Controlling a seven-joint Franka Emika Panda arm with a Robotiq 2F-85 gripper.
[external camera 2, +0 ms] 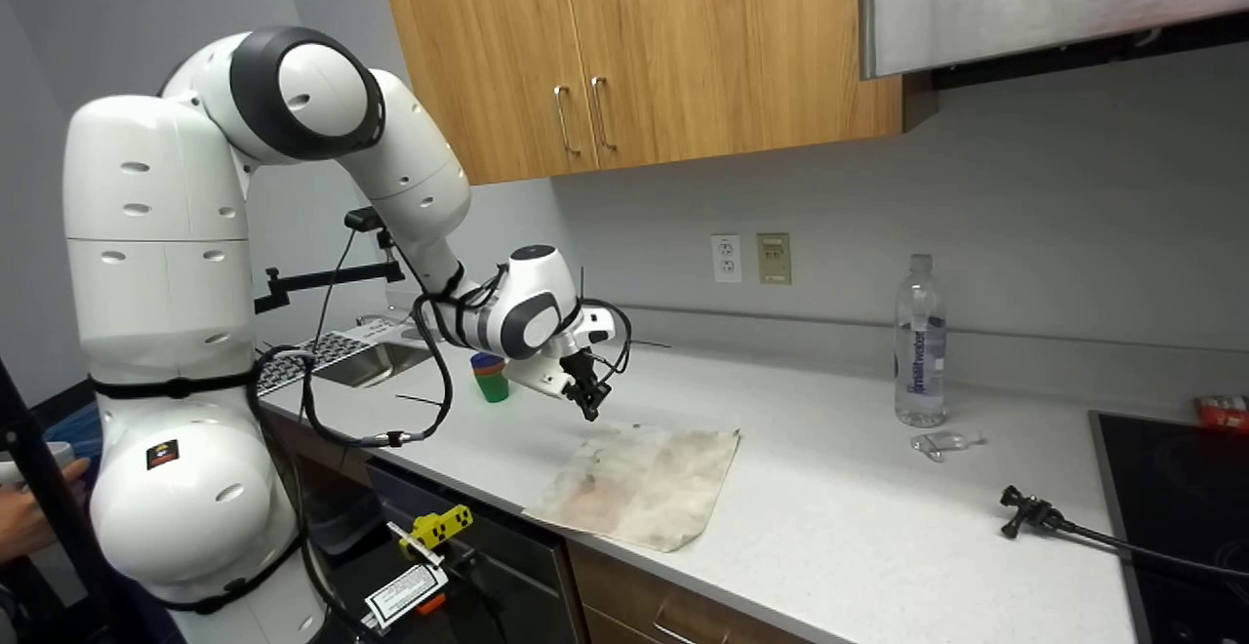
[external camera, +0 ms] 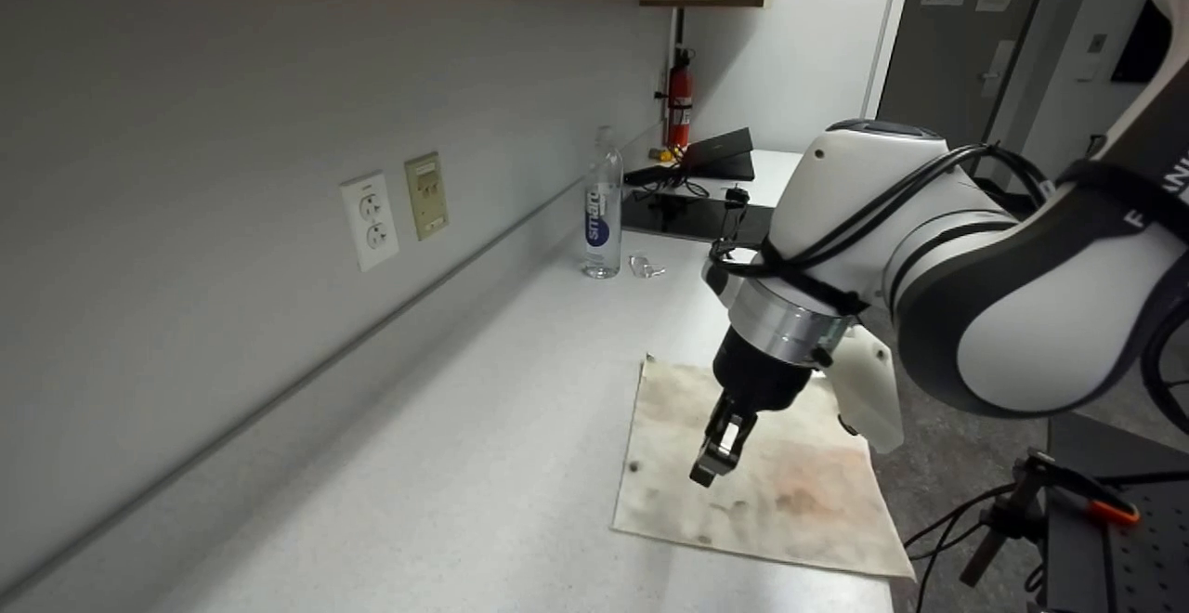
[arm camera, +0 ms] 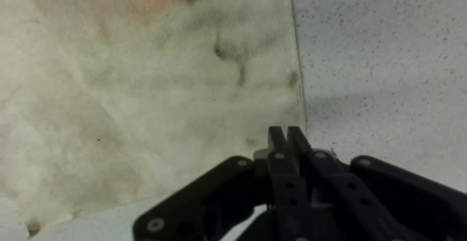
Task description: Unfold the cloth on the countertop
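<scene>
The cloth [external camera: 771, 511] is a beige, stained, squarish fabric lying spread nearly flat on the white countertop [external camera: 446, 483]. It also shows in an exterior view [external camera 2: 644, 493], with one corner at the counter's front edge. In the wrist view the cloth [arm camera: 146, 98] fills the left side, with a dark-stained corner at lower left and a straight edge beside bare countertop [arm camera: 365, 51]. My gripper [external camera: 706, 476] hovers above the cloth near its edge. In the wrist view its fingertips [arm camera: 286, 128] are almost together, with a narrow gap and nothing visible between them.
A water bottle [external camera 2: 920, 351] stands near the wall, with a small clear plastic piece [external camera 2: 945, 444] beside it. Coloured stacked cups [external camera 2: 491, 381] and a sink [external camera 2: 376, 363] are behind the arm. A black cooktop [external camera 2: 1190, 498] and a black mount [external camera 2: 1034, 515] lie at the far end.
</scene>
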